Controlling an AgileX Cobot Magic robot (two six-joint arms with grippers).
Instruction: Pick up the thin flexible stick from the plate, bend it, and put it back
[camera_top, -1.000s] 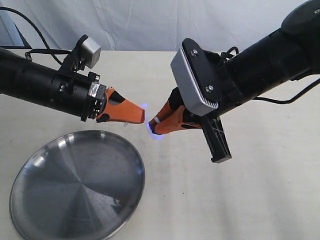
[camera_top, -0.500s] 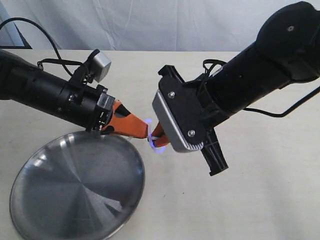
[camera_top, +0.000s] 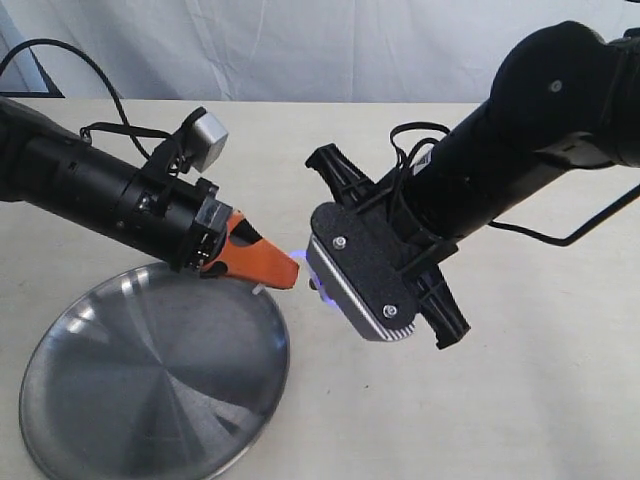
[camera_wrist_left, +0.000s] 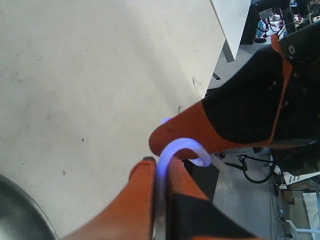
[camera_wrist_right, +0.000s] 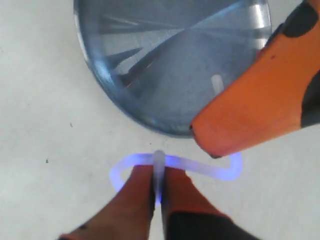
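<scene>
The thin flexible stick (camera_wrist_right: 202, 168) glows blue-violet and is bent into a curved loop between both grippers, above the table just off the plate's rim. My left gripper (camera_top: 291, 270), with orange fingers, is shut on one end of the stick (camera_wrist_left: 181, 145). The right gripper (camera_wrist_right: 157, 172) is shut on the other end, tip to tip with the left one. In the exterior view the right jaws are hidden behind their wrist camera housing (camera_top: 362, 288), and only a small glow of the stick (camera_top: 305, 258) shows. The steel plate (camera_top: 140, 400) lies empty below the left gripper.
The beige table (camera_top: 540, 400) runs to the right and front of the plate. A white cloth backdrop (camera_top: 330, 40) hangs behind. Black cables (camera_top: 60, 50) trail from both arms. The table's far edge (camera_wrist_left: 220, 35) and lab clutter show in the left wrist view.
The right wrist has rolled, swinging its camera housing down over the jaws. The left gripper dipped slightly toward the plate's rim. The stick between them has curled into a tighter loop.
</scene>
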